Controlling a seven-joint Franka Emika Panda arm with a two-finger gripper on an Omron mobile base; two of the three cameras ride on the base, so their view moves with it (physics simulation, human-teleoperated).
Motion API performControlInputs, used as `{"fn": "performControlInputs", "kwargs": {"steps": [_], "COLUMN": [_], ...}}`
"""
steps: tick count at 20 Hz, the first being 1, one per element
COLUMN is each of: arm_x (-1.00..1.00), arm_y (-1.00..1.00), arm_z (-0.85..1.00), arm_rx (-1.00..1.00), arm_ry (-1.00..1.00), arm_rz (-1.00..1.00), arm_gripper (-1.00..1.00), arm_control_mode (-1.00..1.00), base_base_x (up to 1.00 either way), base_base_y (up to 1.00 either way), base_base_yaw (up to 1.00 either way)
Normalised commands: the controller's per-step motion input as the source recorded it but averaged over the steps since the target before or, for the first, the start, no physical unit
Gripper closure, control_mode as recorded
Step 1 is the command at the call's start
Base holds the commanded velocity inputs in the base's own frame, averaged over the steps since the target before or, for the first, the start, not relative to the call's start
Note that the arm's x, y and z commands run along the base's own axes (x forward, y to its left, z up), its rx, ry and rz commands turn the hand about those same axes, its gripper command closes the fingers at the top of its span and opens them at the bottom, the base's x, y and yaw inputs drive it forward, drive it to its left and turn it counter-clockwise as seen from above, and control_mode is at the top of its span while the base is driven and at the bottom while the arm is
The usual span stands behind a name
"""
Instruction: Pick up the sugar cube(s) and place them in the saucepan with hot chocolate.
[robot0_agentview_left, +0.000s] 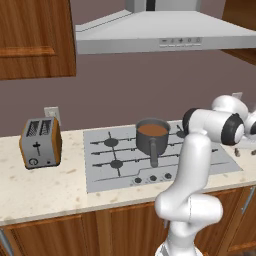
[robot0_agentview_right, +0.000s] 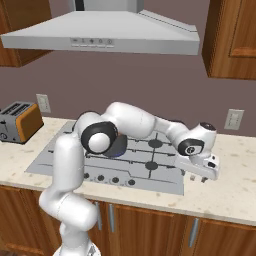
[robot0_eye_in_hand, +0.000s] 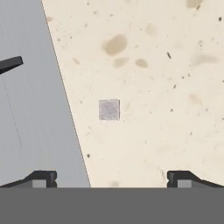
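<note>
Hand view centre: a small, flat-faced, pale grey sugar cube (robot0_eye_in_hand: 109, 109) lies on speckled beige stone counter (robot0_eye_in_hand: 166, 87), beside the smooth grey cooktop (robot0_eye_in_hand: 35, 122); gripper (robot0_eye_in_hand: 112, 178) jaws spread wide.

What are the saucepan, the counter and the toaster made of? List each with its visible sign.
Saucepan: looks like dark grey metal, matt, with straight walls and a long grey handle; brown liquid inside.
Counter: seems like pale beige stone or a stone-look laminate, going by its brown and dark speckles.
Toaster: apparently grey metal top and front with orange sides, possibly plastic; the render leaves that open.
</note>
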Motion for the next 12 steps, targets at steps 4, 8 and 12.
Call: {"fn": "performControlInputs", "kwargs": {"steps": [4, 8, 12], "arm_x": [0.37, 0.33, 0.25], "arm_y": [0.00, 0.00, -0.10], "arm_z": [-0.29, -0.33, -0.27], "arm_rx": [0.00, 0.00, 0.00], "arm_ry": [-0.03, 0.00, 0.00], "arm_rz": [0.03, 0.04, 0.04], "arm_gripper": [-1.00, -1.00, -1.00], "arm_control_mode": [-1.00, -1.00, -1.00], "base_base_x": [0.00, 0.00, 0.00], "base_base_y": [0.00, 0.00, 0.00], "base_base_yaw": [0.00, 0.00, 0.00]}}
